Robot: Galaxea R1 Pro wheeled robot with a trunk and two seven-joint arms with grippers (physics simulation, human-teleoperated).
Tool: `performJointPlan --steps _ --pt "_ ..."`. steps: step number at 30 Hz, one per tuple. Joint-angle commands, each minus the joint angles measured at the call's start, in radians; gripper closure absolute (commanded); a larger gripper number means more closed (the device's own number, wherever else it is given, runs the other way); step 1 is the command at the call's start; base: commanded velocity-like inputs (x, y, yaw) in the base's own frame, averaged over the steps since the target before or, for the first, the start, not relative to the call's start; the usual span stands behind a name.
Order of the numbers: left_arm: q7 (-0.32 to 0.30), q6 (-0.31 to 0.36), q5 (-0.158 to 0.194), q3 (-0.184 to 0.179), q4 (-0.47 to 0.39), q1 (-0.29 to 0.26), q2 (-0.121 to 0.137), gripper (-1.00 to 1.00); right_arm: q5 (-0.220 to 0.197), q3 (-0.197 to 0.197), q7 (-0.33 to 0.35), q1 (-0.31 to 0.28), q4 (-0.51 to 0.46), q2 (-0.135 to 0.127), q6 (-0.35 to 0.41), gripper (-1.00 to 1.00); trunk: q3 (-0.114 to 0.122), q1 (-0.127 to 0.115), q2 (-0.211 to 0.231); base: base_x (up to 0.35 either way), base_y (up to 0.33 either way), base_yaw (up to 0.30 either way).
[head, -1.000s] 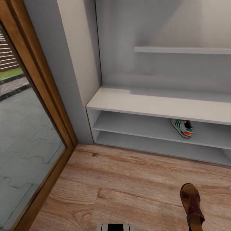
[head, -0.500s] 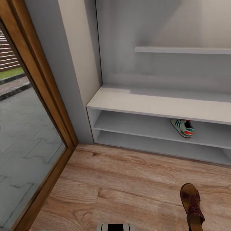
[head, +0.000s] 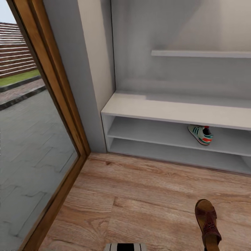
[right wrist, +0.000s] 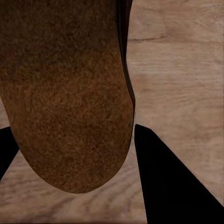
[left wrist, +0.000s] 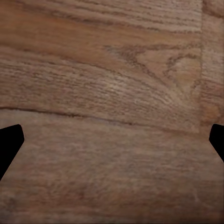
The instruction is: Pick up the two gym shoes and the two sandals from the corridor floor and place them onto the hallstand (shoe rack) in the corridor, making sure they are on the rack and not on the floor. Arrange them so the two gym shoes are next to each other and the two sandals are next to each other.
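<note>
The white hallstand (head: 174,109) stands against the far wall. One gym shoe (head: 200,134), white with teal stripes and a red-orange heel, lies on its upper shelf towards the right. A dark-brown sandal (head: 207,221) shows at the lower right of the head view, over the corridor floor (head: 146,195). In the right wrist view the sandal's (right wrist: 70,84) brown underside sits between the black fingers (right wrist: 163,177) of my right gripper (right wrist: 70,133), which is shut on it. My left gripper (left wrist: 114,133) is open over bare floor planks (left wrist: 112,70).
A tall wood-framed glass door (head: 52,87) runs along the left, with paving outside. A thin floating shelf (head: 202,54) hangs on the wall above the hallstand. The hallstand's lower shelf (head: 167,153) holds nothing. My white base (head: 125,246) shows at the bottom edge.
The whole head view has shifted: hallstand, shoe and door now sit further right, so the camera moved. The sandal keeps its place in the picture, carried along.
</note>
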Motion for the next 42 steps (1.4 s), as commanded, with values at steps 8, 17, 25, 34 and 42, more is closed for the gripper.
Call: performJointPlan --steps 8,17,25,34,42 --pt "-0.009 0.002 0.009 0.003 0.001 -0.001 0.000 -1.00 0.035 0.044 0.011 -0.001 -0.001 0.044 -0.002 1.00 -0.001 0.000 0.000 -0.011 0.012 0.000" --pt "-0.009 0.002 0.008 0.002 0.001 -0.001 0.000 -1.00 0.037 0.078 0.010 -0.003 -0.013 0.070 -0.002 1.00 -0.001 0.000 0.000 0.000 0.000 0.000" --pt "-0.009 0.002 0.008 0.000 0.001 -0.001 0.000 -1.00 0.039 0.216 -0.025 -0.020 -0.157 0.191 0.065 1.00 -0.001 0.000 0.000 0.000 0.000 0.000" --pt "-0.009 0.002 0.010 0.001 0.001 -0.001 0.000 -1.00 0.031 0.480 -0.228 -0.028 -0.381 0.325 0.401 1.00 -0.001 0.000 0.000 0.000 0.000 0.000" --pt "-0.009 0.002 0.010 0.000 0.001 -0.001 0.000 -1.00 -0.038 0.672 -0.337 -0.100 -0.435 0.325 0.580 1.00 -0.001 0.000 0.000 0.000 0.000 0.000"
